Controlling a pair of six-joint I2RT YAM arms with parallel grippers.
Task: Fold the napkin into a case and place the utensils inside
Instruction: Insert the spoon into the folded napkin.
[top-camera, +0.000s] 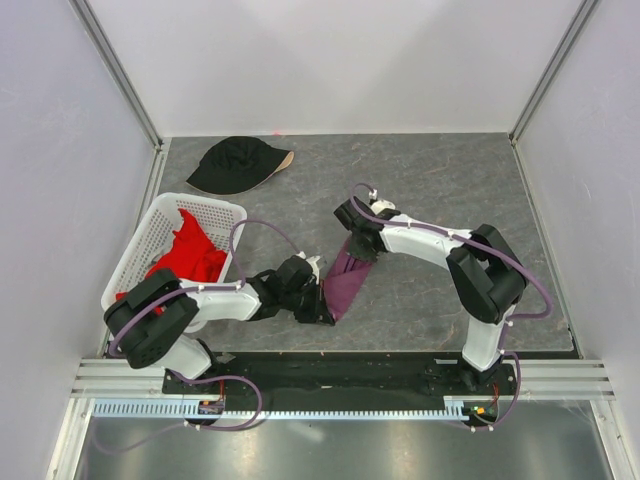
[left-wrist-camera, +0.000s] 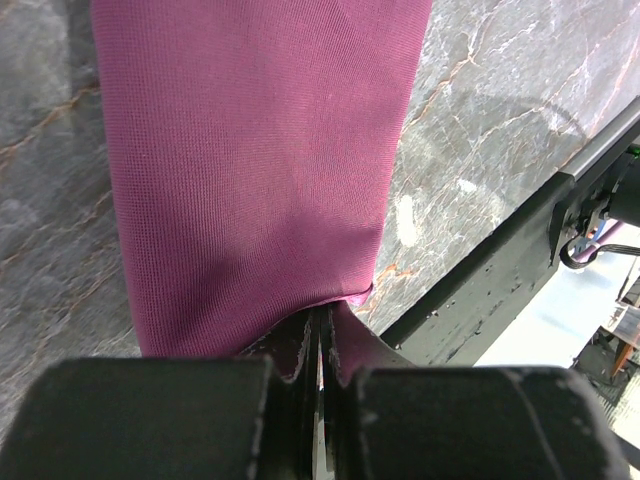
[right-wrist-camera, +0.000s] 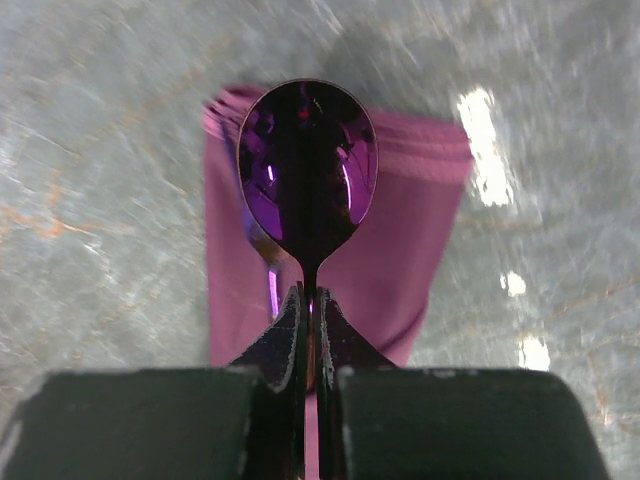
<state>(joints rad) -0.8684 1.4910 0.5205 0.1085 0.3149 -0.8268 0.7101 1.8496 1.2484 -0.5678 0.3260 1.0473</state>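
Note:
The plum-purple napkin lies folded as a narrow long case (top-camera: 347, 278) on the grey table between the two arms. My left gripper (top-camera: 322, 308) is shut on the near end of the case (left-wrist-camera: 255, 180), pinching its edge. My right gripper (top-camera: 362, 246) is shut on the handle of a purple metal spoon (right-wrist-camera: 306, 170), holding its bowl just above the far end of the case (right-wrist-camera: 420, 230). A second purple utensil (right-wrist-camera: 271, 290) shows as a thin strip beside the spoon, lying on the cloth. It is the fork, partly hidden by the spoon's bowl.
A white lattice basket (top-camera: 150, 235) holding a red cloth (top-camera: 190, 255) stands at the left. A black cap (top-camera: 235, 165) lies at the back left. The table's front rail (left-wrist-camera: 500, 270) runs close to the left gripper.

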